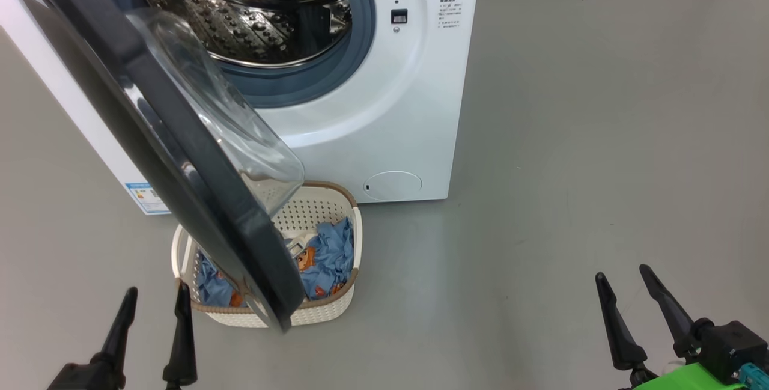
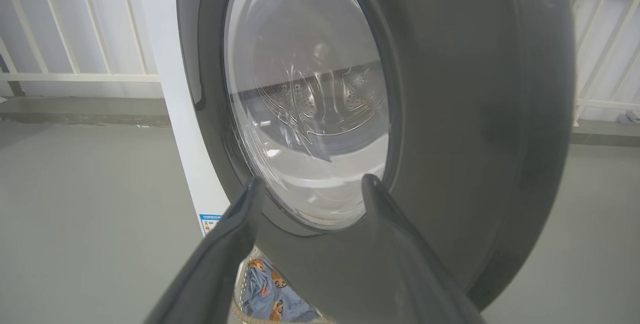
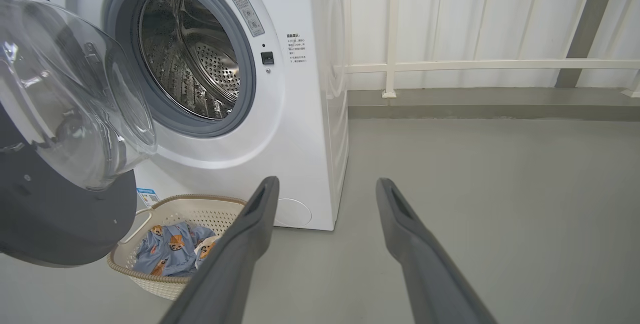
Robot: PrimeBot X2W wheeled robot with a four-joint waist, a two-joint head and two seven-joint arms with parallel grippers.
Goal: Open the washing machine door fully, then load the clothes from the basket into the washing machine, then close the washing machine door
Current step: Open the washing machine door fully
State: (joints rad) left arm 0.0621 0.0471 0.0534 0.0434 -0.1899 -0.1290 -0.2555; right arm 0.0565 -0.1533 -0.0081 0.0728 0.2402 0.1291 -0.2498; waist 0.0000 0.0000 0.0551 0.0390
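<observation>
The washing machine (image 1: 390, 107) stands on a grey floor (image 1: 571, 167) with its front towards the robot. The door (image 1: 150, 155) is open and swung out from the left edge of the machine's front. It stands roughly edge-on to the head camera, with its black rim outward and its clear glass bowl bulging back towards the machine. Behind it the grey-blue gasket (image 1: 354, 47) rings the mouth, and the steel drum (image 1: 252, 11) shows inside.

The basket (image 1: 324, 312) sits on the floor just in front of the machine's lower front, left of the round filter cap (image 1: 392, 185). From the head camera the hanging door crosses over part of it. The clothes (image 1: 327, 258) lie bunched in the basket, light blue with orange-brown faces.

The left gripper (image 1: 156, 289) hangs in front of the machine on the outer side of the door, fingers spread wide with nothing between them. From its wrist camera the two tips frame the lower part of the door's glass. The right gripper (image 1: 622, 272) hangs well out in front of the machine and off to its right, over bare floor. Its fingers are also wide apart and hold nothing. A white railing (image 3: 450, 64) runs behind the machine.
</observation>
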